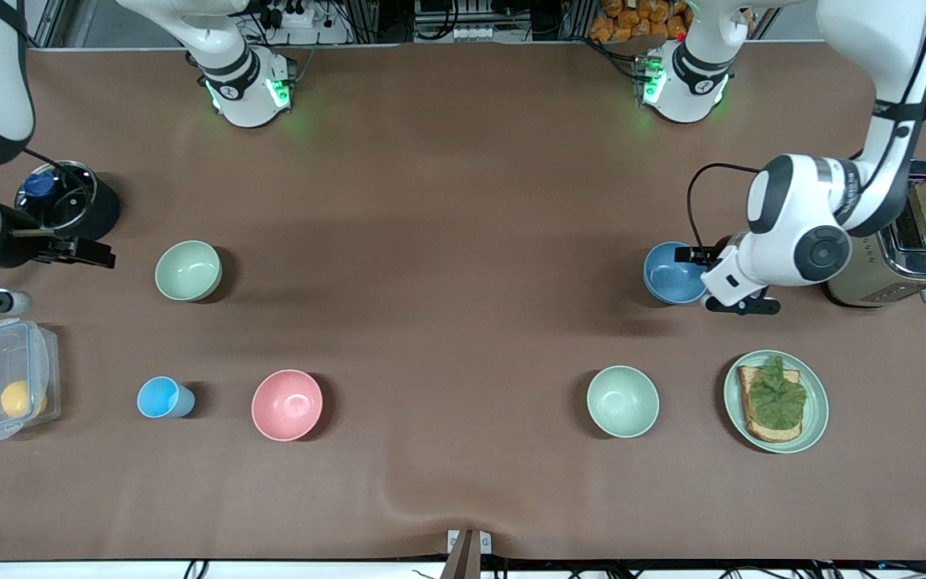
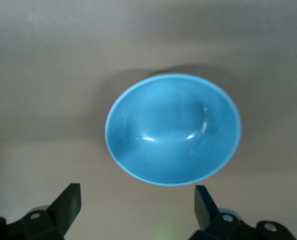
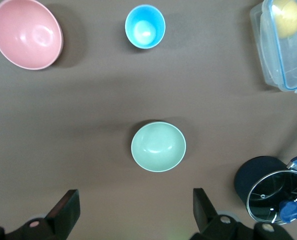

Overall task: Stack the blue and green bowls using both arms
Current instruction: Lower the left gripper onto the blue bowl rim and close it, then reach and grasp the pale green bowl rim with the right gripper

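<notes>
Toward the right of the front frame, our left gripper (image 1: pixel 692 256) hangs low over the round, matte, medium-blue bowl (image 1: pixel 670 273), fingers spread wide and holding nothing; the left wrist frame shows the bowl (image 2: pixel 173 129) centred just ahead of the two black fingertips (image 2: pixel 68 202). At the left edge of the front frame our right gripper (image 1: pixel 97 256) hovers beside the black pot with a glass lid (image 1: pixel 69 201), likewise spread and empty. The round, matte, sage-green bowl (image 1: pixel 188 270) sits in the left middle of the frame, on the table, well apart from the blue one. We judge both bowls light, rigid and fairly smooth, so a pinch across the rim wall, one finger inside and one outside, should hold best. A shallow bite could let the rim slip or tip.
</notes>
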Tool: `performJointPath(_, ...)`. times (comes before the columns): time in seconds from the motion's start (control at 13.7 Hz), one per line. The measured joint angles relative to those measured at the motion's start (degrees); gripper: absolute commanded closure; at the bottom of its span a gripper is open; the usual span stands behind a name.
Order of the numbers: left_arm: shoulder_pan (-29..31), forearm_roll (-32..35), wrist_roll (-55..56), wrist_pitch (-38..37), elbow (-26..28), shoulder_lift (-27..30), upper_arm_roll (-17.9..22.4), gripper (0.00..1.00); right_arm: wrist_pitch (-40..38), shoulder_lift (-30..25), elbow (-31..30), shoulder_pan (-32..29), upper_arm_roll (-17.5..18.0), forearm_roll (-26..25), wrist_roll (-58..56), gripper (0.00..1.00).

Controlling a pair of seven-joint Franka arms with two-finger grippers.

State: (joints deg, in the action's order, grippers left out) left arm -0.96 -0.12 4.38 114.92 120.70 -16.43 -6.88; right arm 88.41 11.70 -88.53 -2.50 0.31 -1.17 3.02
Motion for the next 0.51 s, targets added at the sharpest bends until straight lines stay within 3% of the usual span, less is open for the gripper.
performJointPath(0.22,0.76,0.16,0.00,2.23,0.32,-2.02,0.14,0.00,2.00,1.12,-4.16,-1.84,-0.14,0.50,-0.26,0.00)
performJointPath(0.51,2.22,1.29,0.00,3.50,0.20,-2.97,0.31,0.00,8.63,1.21,-12.45,-8.09,-0.33,4.70,-6.44,0.00)
